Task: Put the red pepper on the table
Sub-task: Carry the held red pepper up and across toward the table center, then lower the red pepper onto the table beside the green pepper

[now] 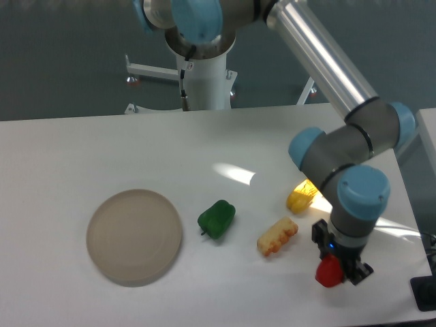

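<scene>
Dark grey-green backdrop behind, with a white metal frame (153, 70) standing past the far edge of the desk (102, 150), a white rectangular top lit by bright patches toward the right.

Left portion: a round beige plate (134, 236) lies flat near the front edge, nothing on it.

Centre: a green pepper (216, 219) lies on its side just right of the plate, apart from it, its short stem pointing toward the plate. Further right, a yellow-orange ridged piece (277, 236) lies on the desk at a slant. A second yellow piece (300, 197) sits behind and to the right of it, close to the arm's elbow joint and partly in a bright light patch.

Right portion: the arm (327, 61), silver tube with grey and blue joints, reaches from the upper middle down to the front right corner. Its wrist points downward, and the tool (334, 267) is closed around the red pepper (328, 272), dark fingers on either side of it. The red pepper is low over the desk, right of the ridged piece and clear of it. Whether its underside touches the desk surface cannot be determined from this angle. A dark object (424, 293) is cut off by the right edge.
</scene>
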Controlling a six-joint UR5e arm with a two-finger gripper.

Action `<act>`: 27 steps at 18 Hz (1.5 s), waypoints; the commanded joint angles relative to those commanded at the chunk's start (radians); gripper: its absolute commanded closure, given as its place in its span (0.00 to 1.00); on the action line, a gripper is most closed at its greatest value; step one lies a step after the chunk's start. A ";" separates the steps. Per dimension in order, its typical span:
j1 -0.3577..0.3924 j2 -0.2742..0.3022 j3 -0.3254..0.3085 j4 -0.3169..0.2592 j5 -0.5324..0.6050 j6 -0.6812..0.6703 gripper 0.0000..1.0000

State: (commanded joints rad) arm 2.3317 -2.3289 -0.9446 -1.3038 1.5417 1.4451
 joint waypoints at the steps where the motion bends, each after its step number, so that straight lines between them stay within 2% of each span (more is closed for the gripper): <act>1: -0.002 0.028 -0.031 -0.003 -0.003 -0.002 0.57; 3: -0.006 0.095 -0.109 -0.021 -0.011 -0.002 0.57; 8: -0.006 0.232 -0.304 -0.020 -0.012 -0.017 0.57; 9: -0.003 0.267 -0.359 -0.017 -0.012 -0.018 0.57; 14: -0.011 0.362 -0.505 -0.015 0.008 -0.058 0.57; 20: -0.067 0.401 -0.617 0.001 0.058 -0.126 0.57; 27: -0.115 0.387 -0.635 -0.008 0.074 -0.175 0.57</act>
State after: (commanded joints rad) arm 2.2166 -1.9420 -1.5800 -1.3116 1.6153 1.2701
